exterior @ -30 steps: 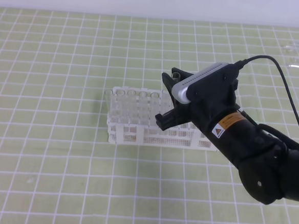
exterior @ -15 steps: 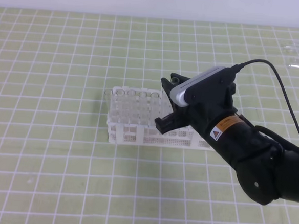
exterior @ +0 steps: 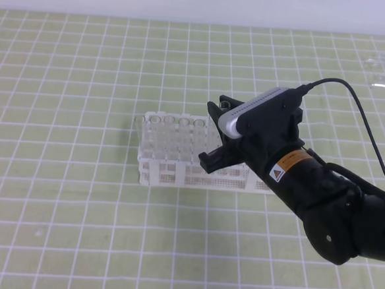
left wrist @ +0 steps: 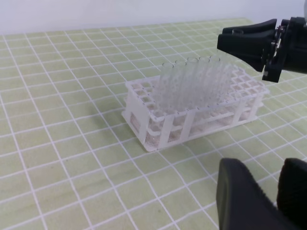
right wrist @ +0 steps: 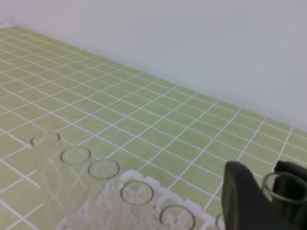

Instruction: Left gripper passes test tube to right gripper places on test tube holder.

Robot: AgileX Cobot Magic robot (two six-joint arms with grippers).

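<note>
— Two questions on the high view: where is the tube relative to the rack, and who has it?

— The black right gripper with the orange warning-triangle sticker hangs over the white plastic grid-holed test tube holder, above the holes just right of the row of clear tubes already standing in it. Its body hides most of what sits between the jaws; only a small round rim shows at the fingertips. The left arm is not in this view, so the right arm is the only one at the rack.

— And from the left wrist?

— The black left gripper sits low in the corner, well apart from the rack, jaws parted with nothing between them. Across the rack the right gripper reaches in above the far end of the standing tubes, with a bit of clear rim at its upper edge.

— The right wrist view settles it?

— Largely. The slender clear glass test tube stands between the dark fingers, rim up, so its long axis looks roughly upright; the jaws are narrowed around it. Filled holes run off to the left. I judge the coming move a straight descent into a free hole beneath, though that hole itself is hidden.
</note>
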